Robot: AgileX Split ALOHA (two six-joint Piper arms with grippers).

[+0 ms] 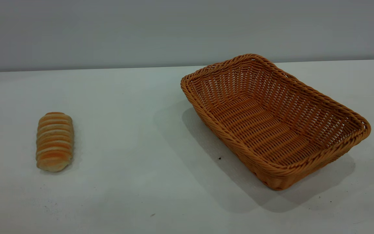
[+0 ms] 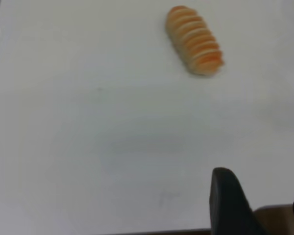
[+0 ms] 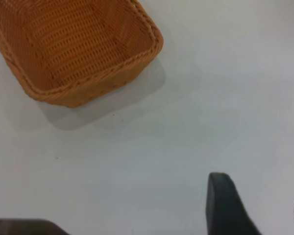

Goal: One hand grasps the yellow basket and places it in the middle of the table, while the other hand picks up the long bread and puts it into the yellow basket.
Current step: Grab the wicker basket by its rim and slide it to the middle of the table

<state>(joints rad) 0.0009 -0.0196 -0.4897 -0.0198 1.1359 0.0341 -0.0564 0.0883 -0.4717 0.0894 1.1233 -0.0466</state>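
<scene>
The long bread (image 1: 55,141) lies on the white table (image 1: 135,182) at the left, golden with pale stripes. It also shows in the left wrist view (image 2: 194,40), well away from my left gripper (image 2: 260,177), which is open and empty above bare table. The yellow basket (image 1: 273,118) stands empty at the right of the table, set at an angle. The right wrist view shows one end of the basket (image 3: 73,49), apart from my right gripper (image 3: 259,180), which is open and empty. Neither arm shows in the exterior view.
A plain grey wall (image 1: 187,29) runs behind the table's far edge. A few tiny dark specks (image 1: 219,158) lie on the tabletop near the basket. Bare table lies between the bread and the basket.
</scene>
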